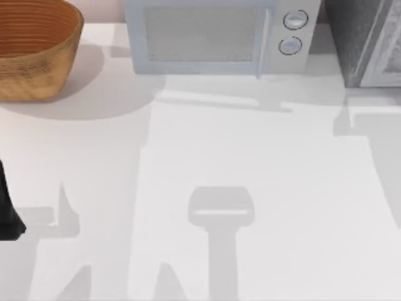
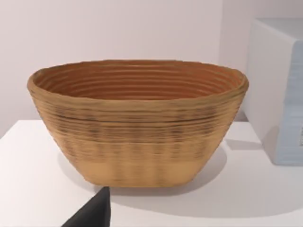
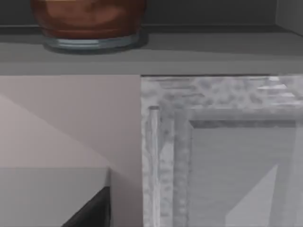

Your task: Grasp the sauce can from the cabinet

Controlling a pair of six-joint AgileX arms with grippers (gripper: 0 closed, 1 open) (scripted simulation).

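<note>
The sauce can stands on an open shelf of the grey cabinet. Its reddish-brown lower side and pale bottom rim show at the edge of the right wrist view; its top is cut off. A dark part of my right gripper shows low in that view, below the shelf and well short of the can. In the top view the cabinet stands at the back right. A dark part of my left arm sits at the table's left edge. My left gripper faces the basket.
A large woven brown basket stands at the back left and also appears in the left wrist view. A pale microwave stands at the back middle. The cabinet's speckled door below the shelf is closed, with a vertical handle.
</note>
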